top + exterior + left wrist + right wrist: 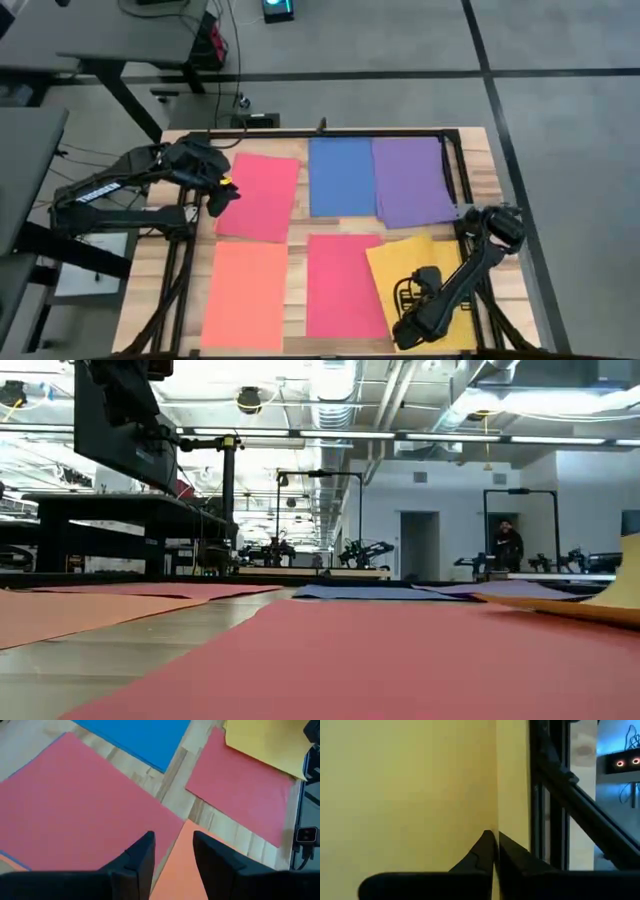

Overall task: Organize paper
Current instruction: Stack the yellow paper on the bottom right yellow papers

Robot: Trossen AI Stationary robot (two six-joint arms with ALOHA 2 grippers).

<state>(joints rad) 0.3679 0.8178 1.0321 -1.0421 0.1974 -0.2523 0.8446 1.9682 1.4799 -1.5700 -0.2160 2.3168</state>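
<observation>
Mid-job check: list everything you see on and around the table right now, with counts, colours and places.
pink-red paper: 2, one far left under the left gripper, the other near centre
blue paper: 1, far centre
purple paper: 1, far right, beside the blue
salmon-orange paper: 1, near left
yellow paper: at least 2, near right, one edge lifted
table: 1, pale wood, black frame
person: 1, dark clothes, far room
left gripper: open, over the far pink-red sheet
right gripper: shut on a yellow sheet's edge

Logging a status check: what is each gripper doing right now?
Left gripper: open, holding nothing, above the upper pink-red sheet.
Right gripper: shut on a yellow sheet.
</observation>
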